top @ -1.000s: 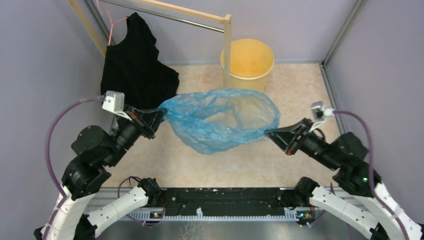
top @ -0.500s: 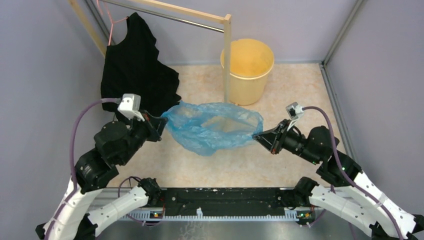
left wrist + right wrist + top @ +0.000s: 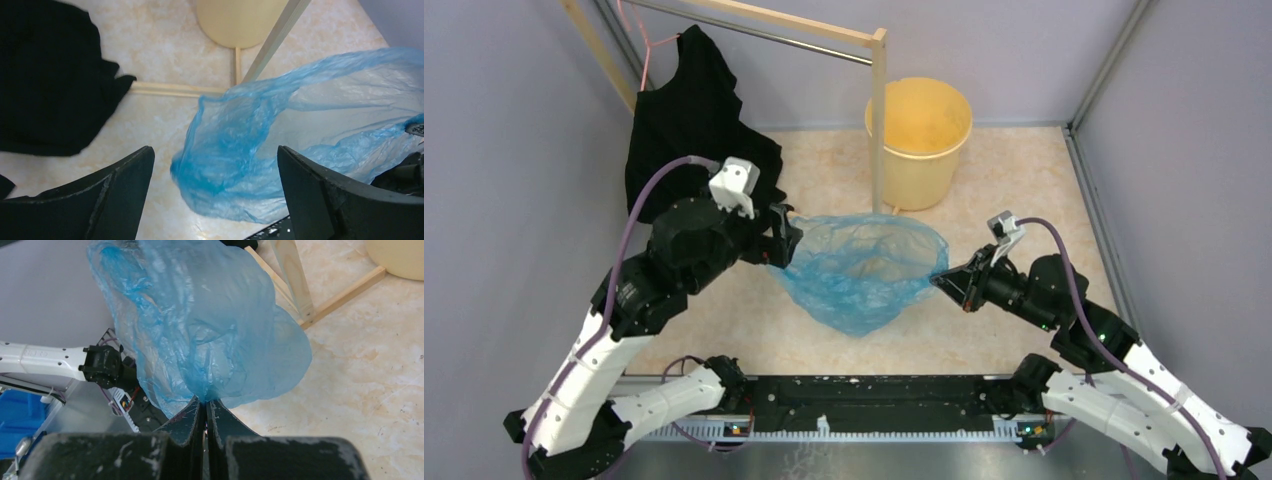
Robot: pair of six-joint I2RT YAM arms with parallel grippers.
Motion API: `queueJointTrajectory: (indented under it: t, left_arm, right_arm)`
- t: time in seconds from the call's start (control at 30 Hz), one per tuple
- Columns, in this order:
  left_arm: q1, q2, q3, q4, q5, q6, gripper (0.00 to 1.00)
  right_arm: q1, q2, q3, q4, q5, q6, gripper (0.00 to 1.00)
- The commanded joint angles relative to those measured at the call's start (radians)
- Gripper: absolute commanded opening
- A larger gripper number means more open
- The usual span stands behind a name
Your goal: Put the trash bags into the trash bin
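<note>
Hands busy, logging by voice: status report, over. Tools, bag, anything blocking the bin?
Left tool open, gripping nothing. Right tool shut on the blue trash bag. Trash bin at back, bag not in it. Rack post stands in front of bin.

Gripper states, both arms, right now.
Left gripper: open, gripping nothing.
Right gripper: shut on the blue bag.
</note>
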Motion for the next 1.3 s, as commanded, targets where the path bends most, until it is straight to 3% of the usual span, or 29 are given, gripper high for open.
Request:
queueJointTrajectory:
  t: [0.0, 0.13, 0.47, 0.6, 0.67, 0.8, 0.97, 1.07, 1.17, 1.27]
  left_arm:
    - [-0.001, 0.126, 0.122, 0.007, 0.055, 0.221, 0.98]
    - [0.000, 0.209, 0.056, 0.015, 0.118, 0.239, 0.98]
    - [0.001, 0.178, -0.069, 0.134, 0.308, 0.231, 0.97]
    - [0.000, 0.166, -0.067, 0.117, 0.097, 0.198, 0.75]
    - [-0.001, 0.151, -0.050, 0.106, -0.020, 0.185, 0.59]
    - [0.000, 0.122, 0.000, 0.090, -0.092, 0.163, 0.22]
    - [0.000, 0.093, 0.127, 0.026, -0.273, 0.131, 0.02]
    - [0.000, 0.087, 0.282, -0.020, -0.347, 0.120, 0.00]
    - [0.000, 0.055, 0.437, 0.012, -0.279, 0.120, 0.00]
    - [0.000, -0.005, 0.448, 0.085, -0.187, 0.117, 0.00]
  right_arm:
    - [-0.005, 0.013, 0.015, 0.027, -0.003, -0.019, 0.00]
    - [-0.005, -0.005, 0.011, 0.027, -0.002, -0.009, 0.00]
    - [-0.005, -0.013, 0.009, 0.000, 0.016, -0.035, 0.00]
    - [-0.005, 0.002, -0.004, 0.022, 0.012, -0.041, 0.00]
    - [-0.004, 0.012, -0.009, 0.031, 0.011, -0.044, 0.00]
    - [-0.006, 0.046, -0.015, 0.075, 0.004, -0.049, 0.00]
    - [-0.006, 0.210, 0.014, 0.199, -0.035, -0.067, 0.00]
    - [-0.005, 0.377, 0.169, 0.182, -0.104, -0.114, 0.00]
    - [-0.004, 0.459, 0.346, 0.165, -0.196, -0.143, 0.00]
    - [-0.003, 0.439, 0.363, 0.267, -0.249, -0.123, 0.00]
